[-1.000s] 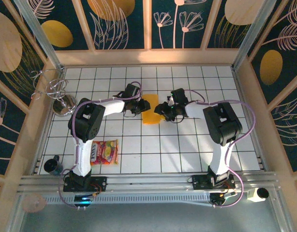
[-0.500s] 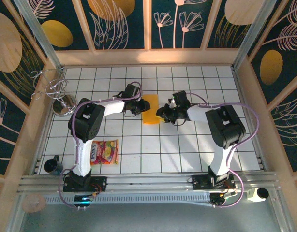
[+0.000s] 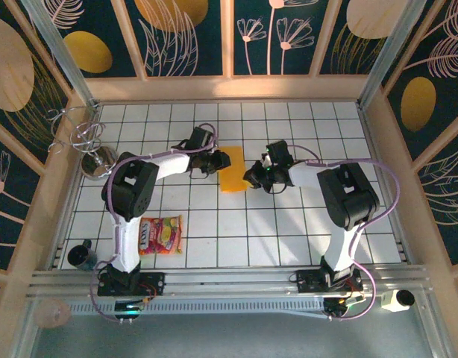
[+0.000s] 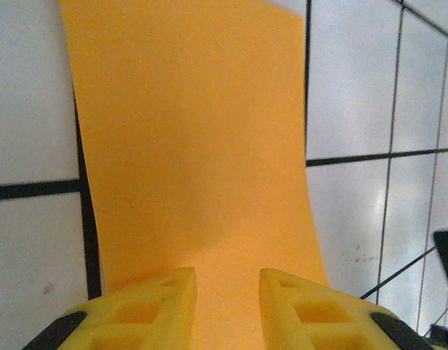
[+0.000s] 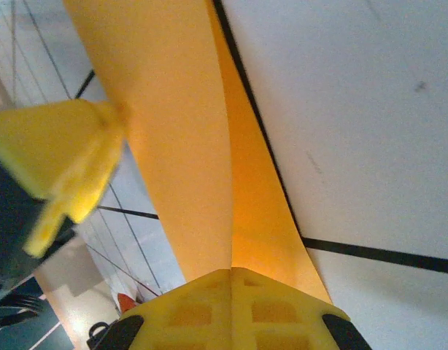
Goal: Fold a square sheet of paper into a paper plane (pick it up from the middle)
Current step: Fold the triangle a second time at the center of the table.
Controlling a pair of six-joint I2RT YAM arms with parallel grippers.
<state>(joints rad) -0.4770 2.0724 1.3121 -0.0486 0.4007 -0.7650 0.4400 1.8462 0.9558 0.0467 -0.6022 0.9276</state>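
On the tiled table point(image 3: 289, 224), the square sheet of paper point(image 3: 233, 170) is seen from above just toward 12 o'clock of the middle, already doubled into a narrower strip rather than lying as a full square. The left pincer point(image 3: 214, 162) is set at the strip's 9 o'clock edge. Its yellow fingers point(image 4: 162, 299) are parted by a narrow gap and rest on the paper, so the sheet seems to be pressed down rather than gripped. The right pincer point(image 3: 251, 179) is placed at the 4 o'clock corner and is closed fully on the paper, whose two layers are seen rising out of its tips point(image 5: 231, 273). The main risk is judged to be a tear or a stray wrinkle, caused if the clamped corner is pulled while the far edge is pinned. A skewed crease could also be set if the layers point(image 5: 180, 131) are shifted against each other. The thin sheet could be dragged across the tiles if the left fingers are lifted too early.
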